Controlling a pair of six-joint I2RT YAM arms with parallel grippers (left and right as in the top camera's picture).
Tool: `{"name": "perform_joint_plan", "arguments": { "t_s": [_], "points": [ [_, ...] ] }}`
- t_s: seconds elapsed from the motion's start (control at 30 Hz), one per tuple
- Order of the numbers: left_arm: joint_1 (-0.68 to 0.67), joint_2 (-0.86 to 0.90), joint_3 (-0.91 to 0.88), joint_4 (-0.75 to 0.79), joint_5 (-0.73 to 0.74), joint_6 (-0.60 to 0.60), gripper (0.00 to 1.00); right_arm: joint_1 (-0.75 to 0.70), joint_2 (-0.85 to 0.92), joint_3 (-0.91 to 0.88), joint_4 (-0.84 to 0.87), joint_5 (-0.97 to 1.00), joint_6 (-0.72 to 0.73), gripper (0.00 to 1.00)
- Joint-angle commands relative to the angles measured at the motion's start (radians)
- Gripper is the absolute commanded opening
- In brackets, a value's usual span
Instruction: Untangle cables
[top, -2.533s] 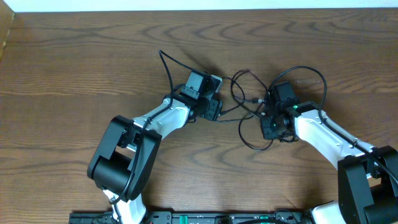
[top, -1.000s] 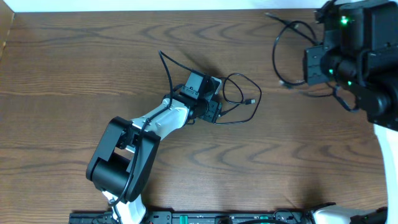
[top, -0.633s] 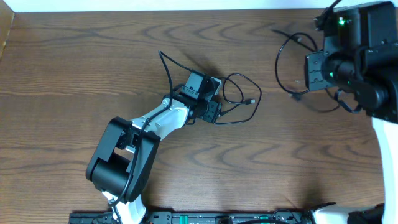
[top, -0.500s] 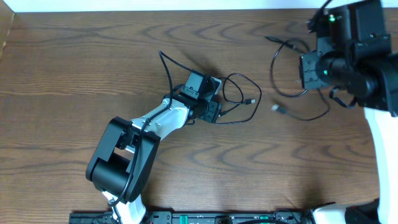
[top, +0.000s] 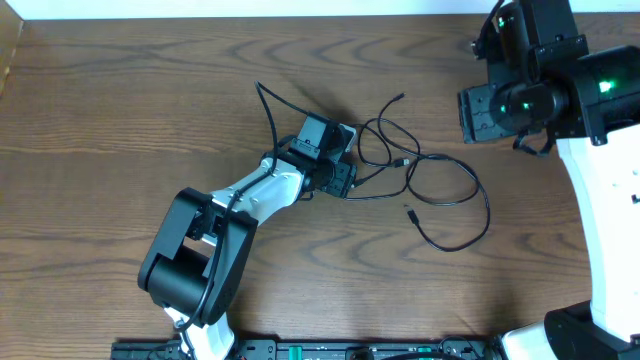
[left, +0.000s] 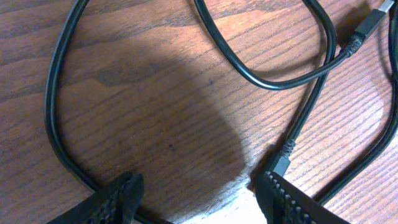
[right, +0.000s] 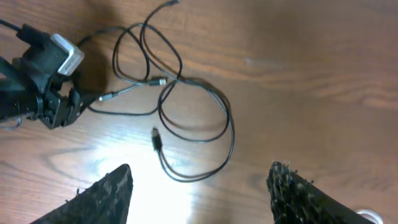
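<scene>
Right jaws gape wide and empty, high above the surface (top: 120, 100). Left jaws sit low, spread wide over a cord (left: 273, 84). Both dark cables (top: 403, 160) lie loosely crossed just beside them.

Cables (top: 410, 166) sprawl in loose loops over the table's (top: 120, 100) middle, crowding my left pincer (left: 202, 202), whose arm (top: 250, 195) slants in from the lower left. Bare wood lies open right of the loops, along the near edge, and across the far left.
</scene>
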Motion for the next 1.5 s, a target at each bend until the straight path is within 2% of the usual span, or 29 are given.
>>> {"name": "perform_joint_plan", "arguments": {
  "t_s": [0.0, 0.13, 0.47, 0.73, 0.93, 1.1, 1.23, 1.47],
  "points": [
    [0.002, 0.006, -0.012, -0.018, 0.001, 0.011, 0.63, -0.002, 0.003, -0.029, -0.024, -0.003, 0.129, 0.64],
    [0.002, 0.006, -0.012, -0.018, 0.001, 0.017, 0.63, -0.001, 0.003, -0.134, 0.017, 0.005, 0.208, 0.66],
    [0.002, 0.006, -0.012, -0.018, 0.001, 0.025, 0.63, 0.000, 0.003, -0.558, 0.304, 0.005, 0.419, 0.63],
    [0.002, 0.006, -0.012, -0.018, 0.001, 0.026, 0.63, 0.000, 0.003, -0.760, 0.455, 0.009, 0.586, 0.53],
    [0.002, 0.006, -0.012, -0.018, 0.001, 0.033, 0.63, 0.000, 0.003, -0.911, 0.552, 0.039, 0.679, 0.59],
    [0.002, 0.006, -0.012, -0.018, 0.001, 0.033, 0.63, -0.002, 0.003, -1.014, 0.636, 0.075, 0.755, 0.61],
    [0.002, 0.006, -0.012, -0.018, 0.001, 0.033, 0.63, -0.010, 0.004, -1.067, 0.717, 0.100, 0.757, 0.54],
    [0.002, 0.006, -0.012, -0.022, 0.001, 0.048, 0.63, -0.035, 0.040, -1.083, 0.815, 0.134, 0.757, 0.54]
  ]
}}
